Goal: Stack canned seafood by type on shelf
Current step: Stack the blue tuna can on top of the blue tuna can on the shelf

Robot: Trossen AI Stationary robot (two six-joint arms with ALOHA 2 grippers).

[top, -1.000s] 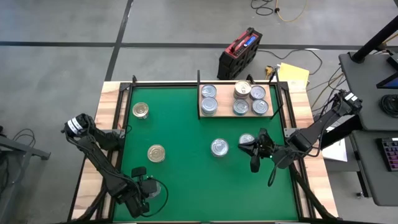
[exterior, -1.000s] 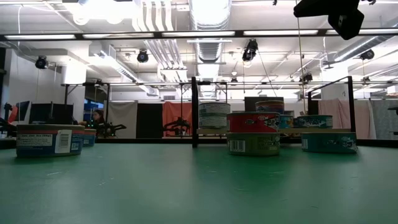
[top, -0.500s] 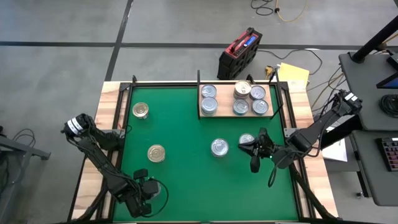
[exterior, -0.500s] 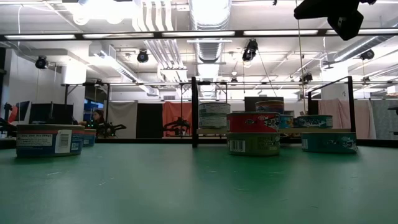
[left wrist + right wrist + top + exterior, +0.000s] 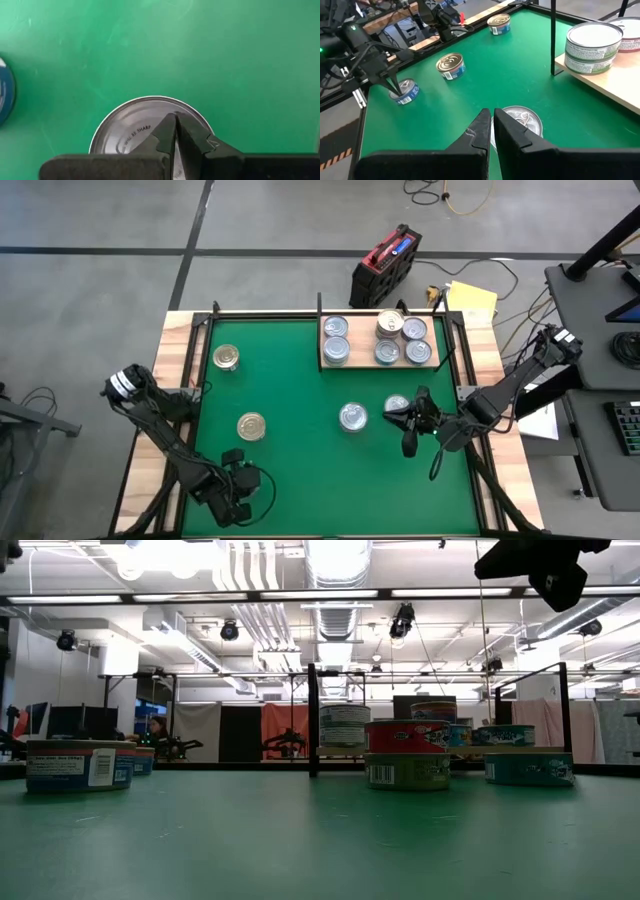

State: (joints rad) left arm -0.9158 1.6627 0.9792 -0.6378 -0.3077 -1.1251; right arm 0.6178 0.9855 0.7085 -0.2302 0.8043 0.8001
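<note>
The left gripper (image 5: 232,492) hangs near the front left corner of the green mat (image 5: 300,400), its fingers pressed together and holding nothing, tips poised directly over the silvery lid of a tin (image 5: 150,127) that lies loose on the mat; whether they touch the lid cannot be told. The right gripper (image 5: 408,442) is likewise closed and empty, sitting over the right half of the mat, close beside two more loose tins: one with a silvery lid (image 5: 352,417) and another partly hidden under the arm (image 5: 396,405). Further out on the left, a gold-lidded tin (image 5: 251,426) sits mid-mat and a second gold-toned one (image 5: 227,357) lies toward the far left corner. The shelf (image 5: 436,363), a pale wooden board at the far edge, already carries several tins: the right wrist view shows one pair stacked at its near end (image 5: 593,41), and the low view shows a red-labelled can (image 5: 406,735) on top of another. As a judgement, the job is roughly half done: about five tins remain on the mat to be sorted and stacked, and neither arm has a can in hand.
</note>
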